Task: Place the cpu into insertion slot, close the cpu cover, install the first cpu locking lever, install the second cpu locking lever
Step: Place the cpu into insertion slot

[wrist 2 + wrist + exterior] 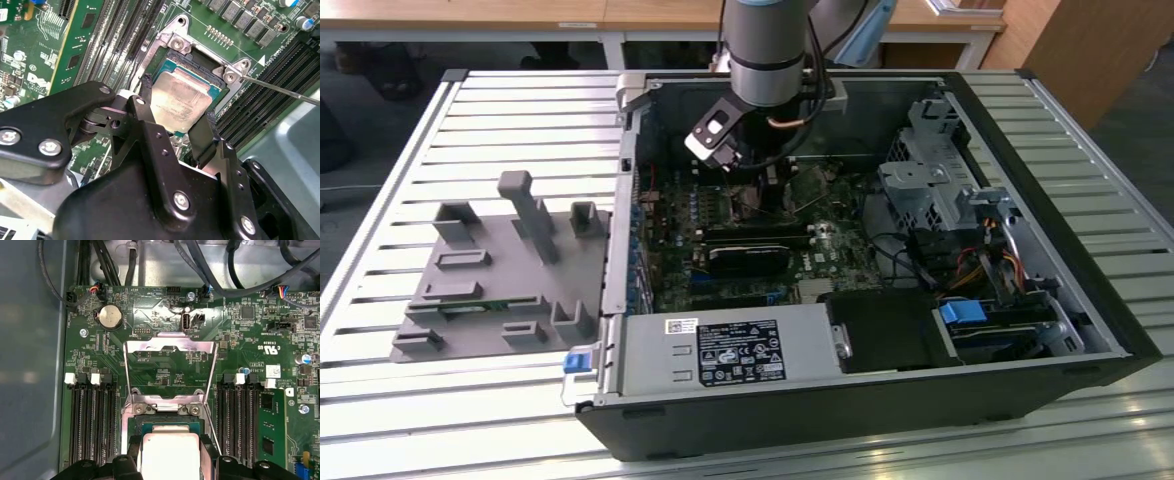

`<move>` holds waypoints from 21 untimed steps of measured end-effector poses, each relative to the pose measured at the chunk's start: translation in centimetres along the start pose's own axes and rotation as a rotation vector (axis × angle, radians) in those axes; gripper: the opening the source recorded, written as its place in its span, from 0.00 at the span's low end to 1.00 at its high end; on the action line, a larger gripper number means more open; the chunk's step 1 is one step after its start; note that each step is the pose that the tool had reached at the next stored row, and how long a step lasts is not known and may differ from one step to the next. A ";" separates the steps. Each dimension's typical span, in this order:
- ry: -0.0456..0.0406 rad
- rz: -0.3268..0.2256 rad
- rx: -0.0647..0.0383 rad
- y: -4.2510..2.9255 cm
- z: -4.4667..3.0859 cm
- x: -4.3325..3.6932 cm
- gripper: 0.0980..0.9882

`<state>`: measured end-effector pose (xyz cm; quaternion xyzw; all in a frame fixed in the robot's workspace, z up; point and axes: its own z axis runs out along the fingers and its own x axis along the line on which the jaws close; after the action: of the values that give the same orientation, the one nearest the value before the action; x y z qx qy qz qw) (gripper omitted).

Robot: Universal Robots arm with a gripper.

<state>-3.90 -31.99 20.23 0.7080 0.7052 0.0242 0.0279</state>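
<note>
Open computer case [761, 405] on the slatted bench [480, 100]; grey fixture tray [494, 290] beside it, toward the exterior view's left. The arm reaches down into the case over the motherboard [150, 315].

Hand [177, 104]: the two black fingers [146, 85] are closed against opposite edges of the cpu [182, 97], gripping it.

The cpu lies face-up within the insertion slot [192, 64]. Whether it is fully seated or a hair above the contacts I cannot tell from here.

The cpu cover [170, 343] is swung open, standing back from the slot in the first wrist view. A thin locking lever [280, 89] is unlatched and angled away. Black memory slots [92, 425] flank the slot on both sides.
</note>
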 end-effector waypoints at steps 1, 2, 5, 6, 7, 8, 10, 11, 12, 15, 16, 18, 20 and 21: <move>0.0000 0.000 0.000 -0.01 0.08 0.02 0.50; 0.0000 0.000 0.000 -0.01 0.16 0.06 0.50; 0.0000 0.000 0.000 -0.03 0.36 0.13 0.50; 0.0000 0.000 0.000 -0.03 0.42 0.15 0.50; 0.0000 0.000 0.000 -0.04 0.48 0.18 0.50; 0.0000 0.000 0.000 -0.04 0.53 0.20 0.50; 0.0001 0.001 0.000 -0.05 0.64 0.24 0.50; 0.0000 0.001 0.000 -0.05 0.69 0.26 0.50; -0.0002 0.003 0.000 -0.06 0.73 0.27 0.50; -0.0005 0.007 0.000 -0.07 0.84 0.29 0.50; -0.0005 0.008 0.000 -0.08 0.88 0.30 0.50; -0.0006 0.008 0.000 -0.08 0.96 0.31 0.50; -0.0009 0.009 0.000 -0.09 1.02 0.31 0.50; -0.0011 0.009 0.000 -0.10 1.03 0.31 0.50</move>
<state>-3.92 -31.69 19.19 0.7111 0.7021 0.0238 0.0281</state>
